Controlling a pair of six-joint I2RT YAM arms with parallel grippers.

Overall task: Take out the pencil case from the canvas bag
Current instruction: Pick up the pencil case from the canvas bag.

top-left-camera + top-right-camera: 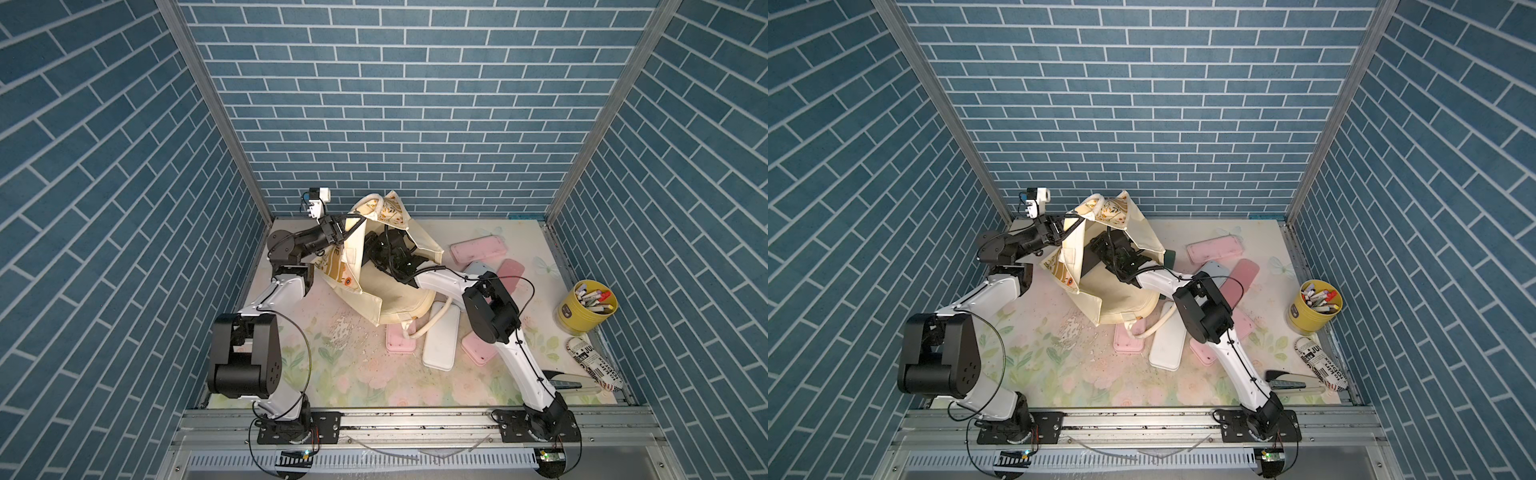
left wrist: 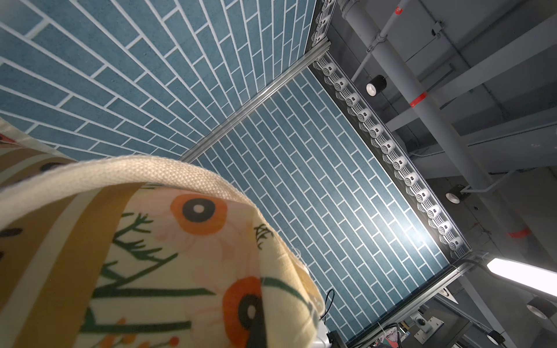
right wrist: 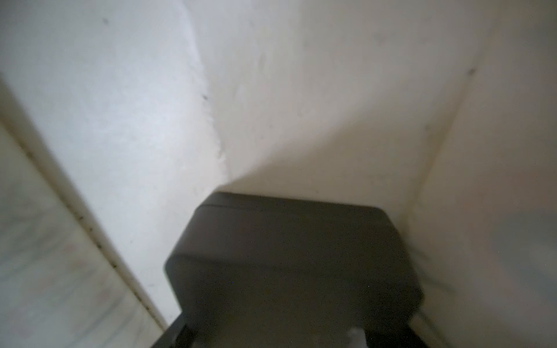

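The canvas bag (image 1: 390, 303): where is it found, and how is it seen?

Toward eleven o'clock on the counter (image 1: 353, 374). Cream cloth, gold-banded flower print, mouth held up and open.

By what?

Its rim is pinched in the closed left tool (image 1: 338, 233), the left arm (image 1: 282, 286) stretched toward twelve. The right tool (image 1: 382, 249) is sunk in the mouth over a dark, round-cornered pencil case (image 3: 289, 256); whether that is gripped cannot be told.
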